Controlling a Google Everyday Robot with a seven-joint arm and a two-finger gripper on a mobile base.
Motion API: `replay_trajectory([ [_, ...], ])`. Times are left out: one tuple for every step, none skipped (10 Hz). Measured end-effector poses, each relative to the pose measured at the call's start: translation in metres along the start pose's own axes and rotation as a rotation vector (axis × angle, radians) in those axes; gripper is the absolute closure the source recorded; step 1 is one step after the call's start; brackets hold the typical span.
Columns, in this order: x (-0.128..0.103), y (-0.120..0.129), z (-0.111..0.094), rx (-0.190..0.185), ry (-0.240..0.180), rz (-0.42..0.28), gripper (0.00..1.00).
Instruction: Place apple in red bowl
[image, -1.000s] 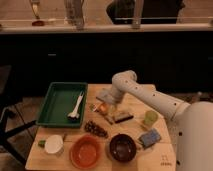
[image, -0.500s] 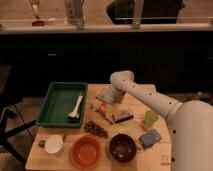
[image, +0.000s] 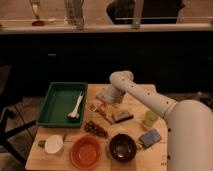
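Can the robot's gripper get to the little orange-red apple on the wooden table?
Probably yes. The robot's gripper hangs right by the small round orange-red apple, and nothing seems to lie between them.

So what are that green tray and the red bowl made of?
The green tray looks like plastic: even matte colour and a moulded raised rim. The red bowl could be plastic or glazed ceramic; its smooth inside shows a soft sheen. The tool hangs low beside the tray.
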Motion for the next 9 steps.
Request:
replay_trajectory([
  [0.0004, -0.0005, 0.0023, -0.005, 0.0, 0.001, 0.2],
  [0.0018, -0.0004, 0.0042, -0.01, 0.0, 0.003, 0.2],
  [0.0032, -0.0002, 0.0049, -0.013, 0.001, 0.005, 0.2],
  [0.0049, 0.0001, 0.0049, -0.014, 0.001, 0.008, 0.2],
  [0.006, 0.0001, 0.0048, -0.013, 0.001, 0.011, 0.2],
  [0.0073, 0.0002, 0.0046, -0.013, 0.001, 0.013, 0.2],
  [0.0087, 0.0005, 0.0045, -0.013, 0.0, 0.016, 0.2],
  [0.009, 0.0, 0.0041, -0.012, 0.0, 0.017, 0.2],
  [0.0096, -0.0003, 0.0039, -0.011, -0.001, 0.019, 0.2],
])
